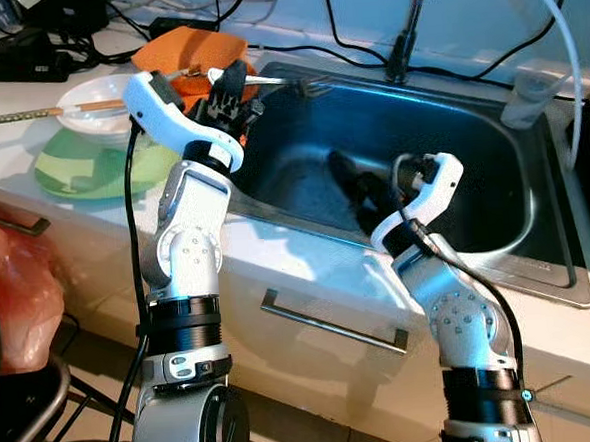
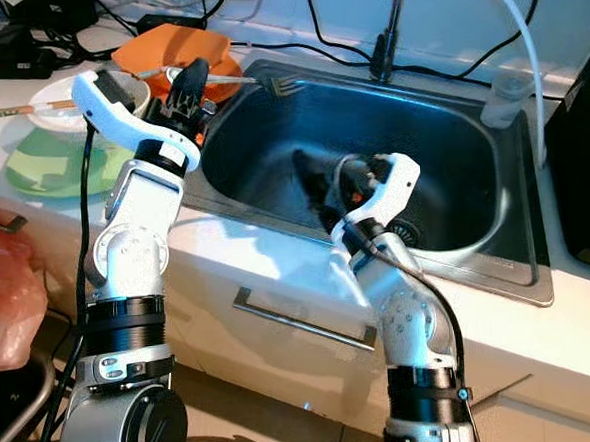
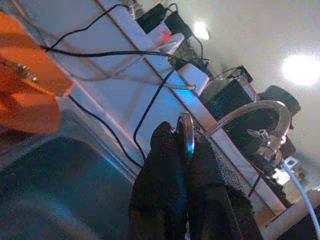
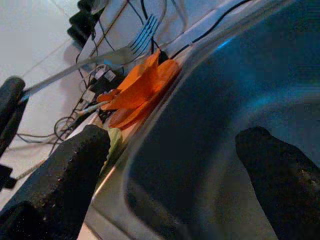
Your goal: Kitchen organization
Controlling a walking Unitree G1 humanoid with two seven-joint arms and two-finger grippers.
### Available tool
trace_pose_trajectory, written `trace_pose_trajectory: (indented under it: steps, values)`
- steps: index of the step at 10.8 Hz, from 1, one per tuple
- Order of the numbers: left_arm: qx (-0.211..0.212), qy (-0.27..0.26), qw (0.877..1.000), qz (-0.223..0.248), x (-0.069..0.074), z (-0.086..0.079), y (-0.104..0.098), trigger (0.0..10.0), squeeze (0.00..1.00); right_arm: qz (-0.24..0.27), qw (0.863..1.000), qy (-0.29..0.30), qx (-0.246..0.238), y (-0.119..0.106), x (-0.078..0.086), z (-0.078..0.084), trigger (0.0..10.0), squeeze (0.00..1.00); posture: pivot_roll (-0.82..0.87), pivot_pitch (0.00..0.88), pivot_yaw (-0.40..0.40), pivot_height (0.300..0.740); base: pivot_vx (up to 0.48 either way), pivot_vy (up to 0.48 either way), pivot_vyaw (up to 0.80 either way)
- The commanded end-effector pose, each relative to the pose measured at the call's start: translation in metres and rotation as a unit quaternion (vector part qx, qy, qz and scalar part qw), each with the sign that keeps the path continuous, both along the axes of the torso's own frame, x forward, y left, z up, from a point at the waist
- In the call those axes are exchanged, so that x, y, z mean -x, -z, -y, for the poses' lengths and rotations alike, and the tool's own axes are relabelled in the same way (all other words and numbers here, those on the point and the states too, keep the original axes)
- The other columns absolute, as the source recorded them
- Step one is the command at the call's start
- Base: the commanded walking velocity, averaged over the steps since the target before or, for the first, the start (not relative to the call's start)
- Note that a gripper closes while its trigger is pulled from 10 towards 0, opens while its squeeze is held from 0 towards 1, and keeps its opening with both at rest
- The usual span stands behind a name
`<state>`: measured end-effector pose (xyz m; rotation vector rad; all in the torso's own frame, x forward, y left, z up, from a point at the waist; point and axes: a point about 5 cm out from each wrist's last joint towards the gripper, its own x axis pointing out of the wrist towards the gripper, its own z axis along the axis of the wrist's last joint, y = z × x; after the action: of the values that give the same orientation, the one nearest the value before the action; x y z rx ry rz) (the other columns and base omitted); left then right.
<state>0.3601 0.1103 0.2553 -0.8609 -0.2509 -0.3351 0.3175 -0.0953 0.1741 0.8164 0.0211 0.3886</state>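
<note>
A white bench [image 1: 43,196] carries a steel sink [image 1: 538,266] with a tap [image 1: 404,34] at its back edge and cables along the wall. At the sink's back left corner sit orange plates [image 1: 180,53]; a white bowl [image 1: 92,98] rests on a green plate [image 1: 91,163] near the bench's front edge. The left gripper [image 1: 229,97], raised over that corner, pinches a fork [image 1: 286,81] whose tines reach over the basin. The right gripper [image 4: 170,165] is held above the sink, fingers wide apart, holding nothing.

The left gripper [image 2: 189,87] is pinching a fork [image 2: 256,81] over the sink [image 2: 477,240] rim, while the right gripper [image 2: 313,185], its fingers seemingly parted, is held above the basin.
</note>
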Motion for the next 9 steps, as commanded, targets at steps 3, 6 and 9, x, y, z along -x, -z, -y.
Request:
trace_pose_trajectory:
  steps: [3, 6, 9]
  values:
    - [0.034, 0.051, 0.998, -0.02, 0.005, 0.023, 0.005, 0.0, 0.0, 0.007, 0.997, -0.002, -0.082, -0.014, -0.009, -0.012, 10.0, 0.0, 0.0, 0.067, -0.018, 0.74, 0.0, 0.0, 0.0]
    - [0.074, 0.11, 0.99, -0.053, 0.011, 0.034, 0.021, 0.0, 0.0, 0.014, 0.991, -0.027, -0.131, -0.022, -0.015, -0.016, 10.0, 0.0, 0.0, 0.072, -0.024, 0.74, 0.0, 0.0, 0.0]
    - [0.06, 0.16, 0.984, -0.046, 0.019, 0.041, 0.02, 0.0, 0.0, 0.039, 0.988, -0.053, -0.14, -0.03, -0.018, -0.021, 10.0, 0.0, 0.0, 0.075, -0.025, 0.74, 0.0, 0.0, 0.0]
